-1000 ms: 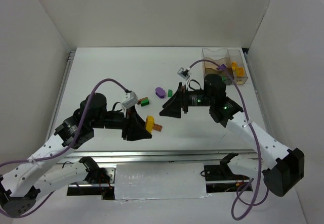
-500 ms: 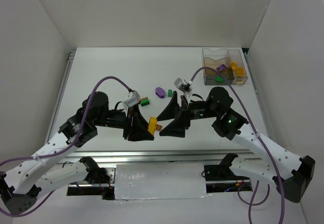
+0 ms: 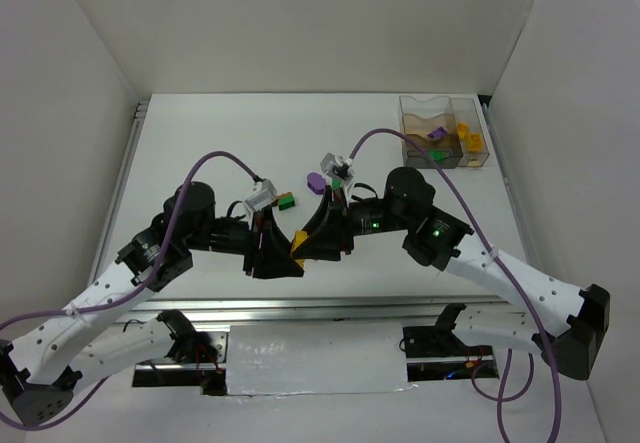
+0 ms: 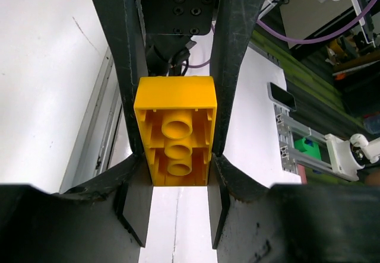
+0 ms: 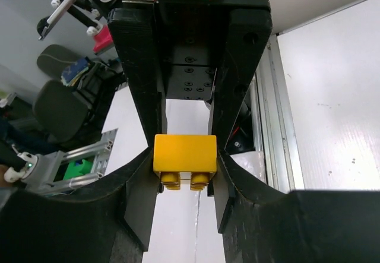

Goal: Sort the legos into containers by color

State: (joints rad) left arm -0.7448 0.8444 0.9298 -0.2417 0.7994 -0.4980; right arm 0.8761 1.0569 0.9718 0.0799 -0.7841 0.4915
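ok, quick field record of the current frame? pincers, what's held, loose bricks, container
left pincer: shut on yellow brick, hollow underside toward its camera
right pincer: closed on the same yellow brick from the opposite side
location: mid-table, near edge
loose bricks: purple brick, green brick, both on table
container: far right corner, sorted bricks inside

A white table (image 3: 200, 143) stands boxed in by plain white panels, a back wall (image 3: 300, 23) and one on each side, evenly lit, with an aluminium rail (image 3: 330, 308) along its near edge, and past it a dark office chair (image 5: 56, 105)
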